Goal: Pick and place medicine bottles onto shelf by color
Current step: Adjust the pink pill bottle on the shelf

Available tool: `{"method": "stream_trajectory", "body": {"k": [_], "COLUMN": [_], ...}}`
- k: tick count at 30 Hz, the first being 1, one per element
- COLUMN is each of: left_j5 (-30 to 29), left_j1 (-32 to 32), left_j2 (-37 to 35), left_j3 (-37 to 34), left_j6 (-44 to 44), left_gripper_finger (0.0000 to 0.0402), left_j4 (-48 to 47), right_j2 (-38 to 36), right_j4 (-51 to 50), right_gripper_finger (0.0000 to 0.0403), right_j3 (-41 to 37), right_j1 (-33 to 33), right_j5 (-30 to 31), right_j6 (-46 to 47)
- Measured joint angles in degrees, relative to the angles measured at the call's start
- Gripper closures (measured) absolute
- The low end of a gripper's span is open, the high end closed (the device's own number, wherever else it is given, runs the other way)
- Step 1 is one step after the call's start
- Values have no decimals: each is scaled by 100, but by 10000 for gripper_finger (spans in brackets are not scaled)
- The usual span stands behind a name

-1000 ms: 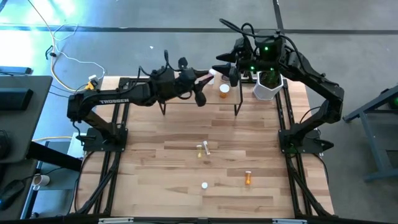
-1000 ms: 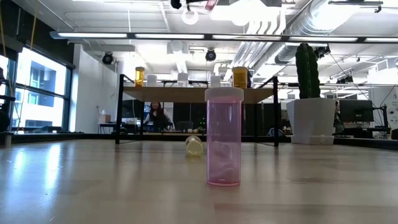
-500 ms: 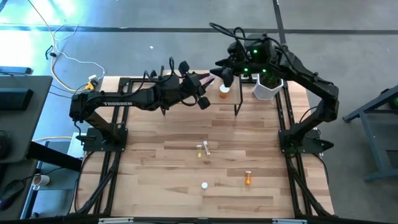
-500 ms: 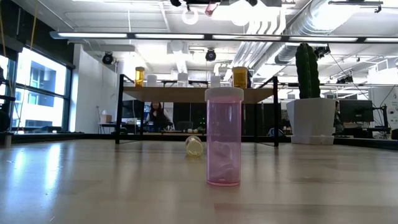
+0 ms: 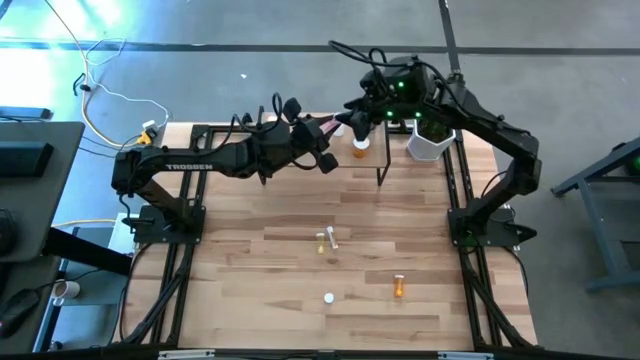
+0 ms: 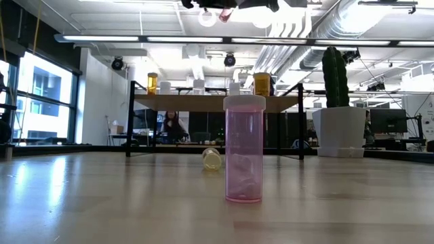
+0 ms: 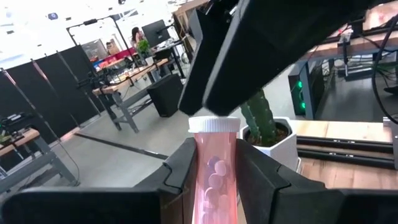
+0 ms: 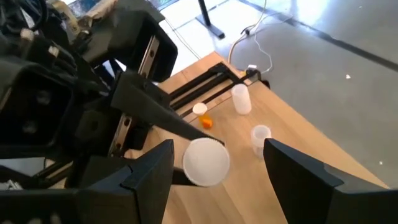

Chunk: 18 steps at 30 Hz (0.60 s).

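Note:
My left gripper (image 5: pixel 326 132) is shut on a pink medicine bottle (image 7: pixel 213 180) with a white cap, high above the shelf (image 5: pixel 300 160) at the table's far side. My right gripper (image 5: pixel 352 116) is open, one finger on each side of that cap (image 8: pixel 206 162), with a gap on both sides. On the shelf stand an orange bottle (image 5: pixel 360 148) and small white ones (image 8: pixel 240 99). A second pink bottle (image 6: pixel 244 149) stands upright on the table near the front edge. A pale bottle (image 6: pixel 211 158) lies on its side behind it. My left gripper pinches the pink bottle's body (image 7: pixel 211 186) below the white cap between its two fingers (image 7: pixel 183 171). The fingers lie level and along the bottle. The cap end (image 7: pixel 213 124) sticks out past the fingertips toward my right gripper. The bottle is lifted clear of the shelf.
A white pot with a cactus (image 5: pixel 430 140) stands at the shelf's right end, close under my right arm. An orange bottle (image 5: pixel 400 287) and two small pale bottles (image 5: pixel 325 240) lie on the open tabletop. The table's middle has free room.
My right gripper has come down and toward the table's left, to the pink bottle's cap, staying open. My left gripper has rolled a little with the bottle and otherwise kept its place.

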Motion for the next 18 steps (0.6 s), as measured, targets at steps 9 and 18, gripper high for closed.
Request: {"method": "stream_trajectory", "body": {"k": [9,18], "left_j5": [-9,-108], "left_j1": [0,0], "left_j2": [-1,-1], "left_j3": [0,0], "left_j6": [21,242], "left_gripper_finger": [319,319], "left_j4": [-49,-105], "right_j2": [287,325], "right_j4": [18,23], "right_gripper_finger": [164,192], "right_j3": [2,2], "right_j1": [125,122], "right_j5": [-68,-90], "right_j6": [4,104]}}
